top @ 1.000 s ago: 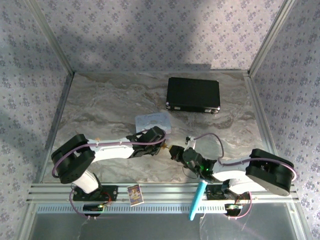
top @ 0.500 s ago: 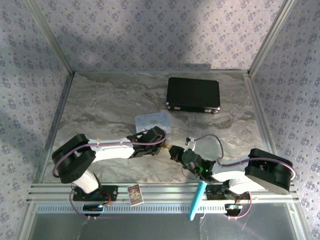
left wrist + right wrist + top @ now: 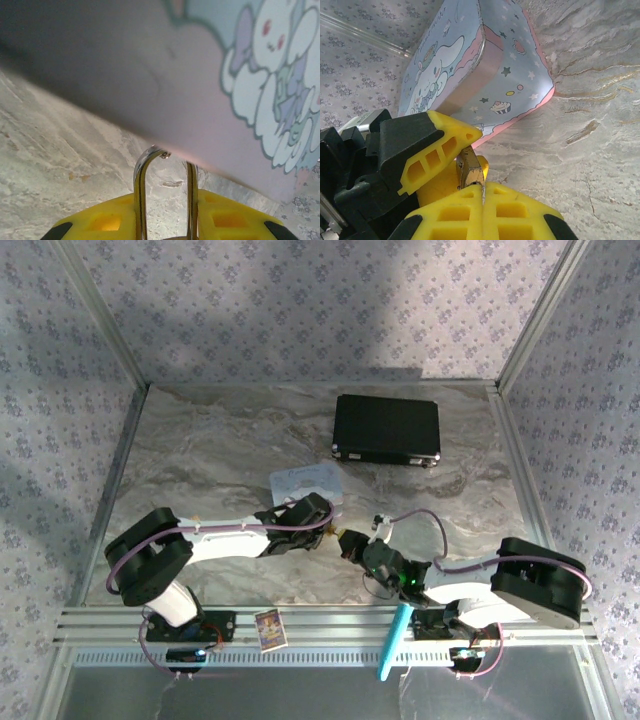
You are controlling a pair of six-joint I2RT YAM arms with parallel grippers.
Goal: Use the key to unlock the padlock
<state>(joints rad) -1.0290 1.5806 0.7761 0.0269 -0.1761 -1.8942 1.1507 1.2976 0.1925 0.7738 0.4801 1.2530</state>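
The padlock (image 3: 470, 169) is a small brass body pinched between the yellow fingers (image 3: 437, 142) of my left gripper (image 3: 326, 531), which is shut on it. Its silver shackle (image 3: 139, 190) rises between those fingers in the left wrist view. The left leg curves over to a free-looking tip, and the right leg runs up against the tin. My right gripper (image 3: 482, 194) is shut on the key (image 3: 482, 187). The key is a thin silver sliver between the pads, with its tip at the underside of the padlock body. In the top view my right gripper (image 3: 350, 543) meets the left one near the table's front centre.
A pastel cartoon tin (image 3: 470, 65) lies flat just behind the two grippers, almost touching the shackle. A black case (image 3: 386, 428) sits at the back right. A teal stick (image 3: 394, 640) and a small card (image 3: 268, 628) rest on the front rail.
Almost nothing has changed. The right arm has shifted very slightly, and both grippers stay joined at the padlock.
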